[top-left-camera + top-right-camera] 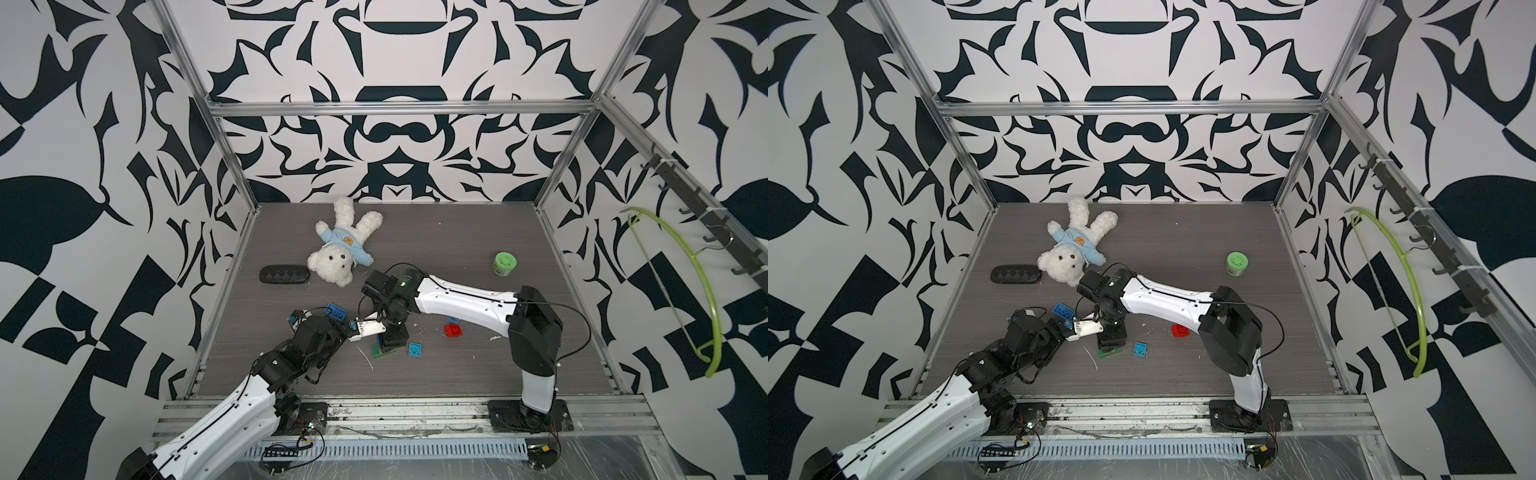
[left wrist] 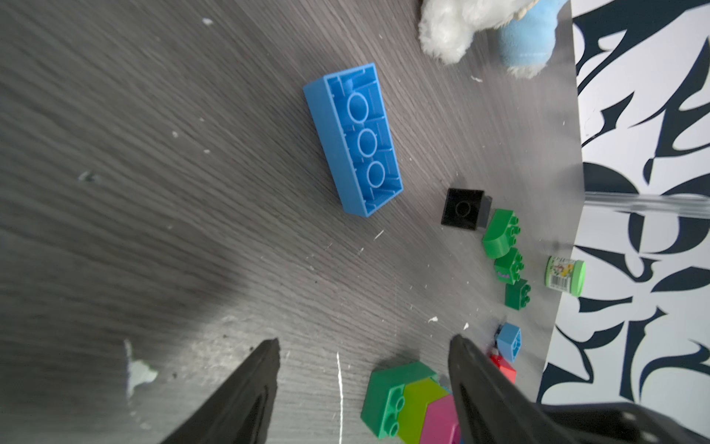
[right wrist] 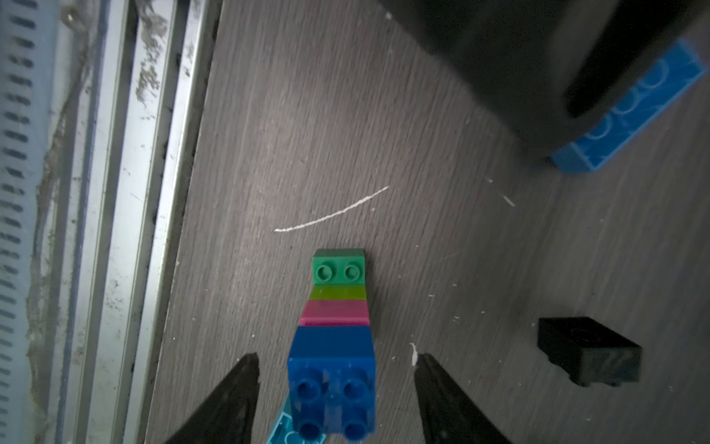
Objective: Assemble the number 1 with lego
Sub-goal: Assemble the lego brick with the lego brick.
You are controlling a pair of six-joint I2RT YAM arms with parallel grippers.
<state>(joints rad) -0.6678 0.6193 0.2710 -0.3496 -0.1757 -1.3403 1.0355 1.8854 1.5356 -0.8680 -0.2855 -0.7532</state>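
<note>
Grey wood-grain tabletop (image 1: 457, 249), patterned walls. Stacked lego (image 3: 338, 307), green, lime, pink, blue on top, sits between the right gripper's (image 3: 336, 357) spread fingers, untouched. The left gripper (image 2: 365, 340) gapes empty beside it; long blue brick (image 2: 353, 138) ahead, black brick (image 2: 463, 209) beyond.

Left arm (image 1: 232, 415) and right arm (image 1: 461, 297) — white shells dotted with screw holes, black joints, thin black cables; tiny green light (image 1: 402, 284) on the right wrist.
</note>
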